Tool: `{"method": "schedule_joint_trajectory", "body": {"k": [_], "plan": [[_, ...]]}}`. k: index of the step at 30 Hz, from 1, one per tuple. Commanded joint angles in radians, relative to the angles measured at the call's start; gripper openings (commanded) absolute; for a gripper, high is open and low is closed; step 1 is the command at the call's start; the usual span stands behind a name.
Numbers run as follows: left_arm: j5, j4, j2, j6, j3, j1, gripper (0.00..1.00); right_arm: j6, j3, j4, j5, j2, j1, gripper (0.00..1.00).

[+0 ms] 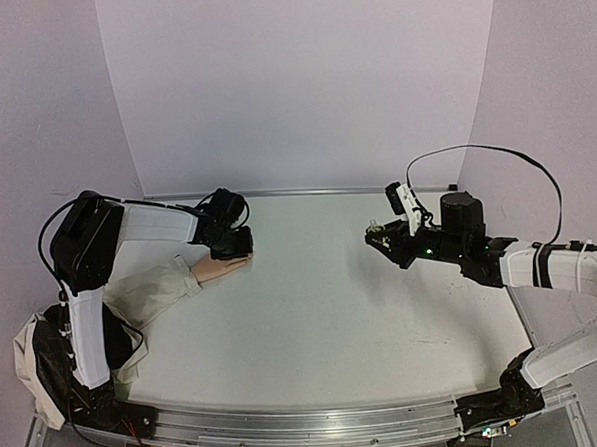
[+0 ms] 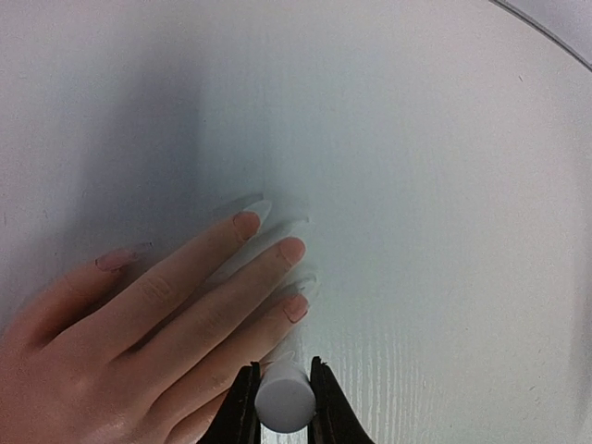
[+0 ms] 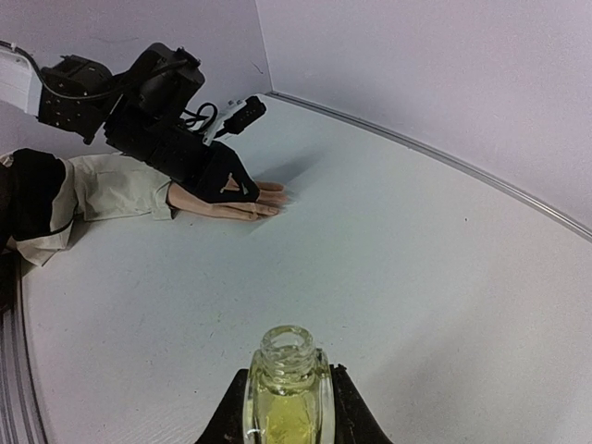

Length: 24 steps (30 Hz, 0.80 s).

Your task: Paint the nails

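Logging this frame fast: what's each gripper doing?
Left gripper: closed on a white cylinder.
Right gripper: closed on the uncapped yellowish bottle.

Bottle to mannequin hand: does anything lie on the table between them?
Nothing. In the right wrist view, only bare white table runs from the bottle to the mannequin hand; the top view agrees.

White table [image 1: 324, 322], lilac walls [image 1: 301, 83]. At left, left arm [image 1: 158, 226] bent over pale mannequin hand [image 1: 211, 271] in beige sleeve [image 1: 152, 293], lying flat; left gripper [image 1: 232, 249] covers its fingertips. Well apart, mid-right, right gripper [image 1: 379, 235] possibly holds something small. Over right arm [image 1: 561, 265], black cable [image 1: 495, 150] loops.
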Motion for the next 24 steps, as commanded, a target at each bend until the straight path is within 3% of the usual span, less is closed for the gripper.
{"method": "schedule_joint_trajectory", "body": {"k": [1,24], "plan": [[-0.022,-0.011,0.005,0.0,0.038,0.006,0.0,-0.003,0.0,0.058,-0.023,-0.014,-0.005,0.0],[-0.018,-0.014,0.03,0.009,0.071,0.006,0.0,0.001,-0.002,0.062,-0.029,-0.009,-0.005,0.0]]}}
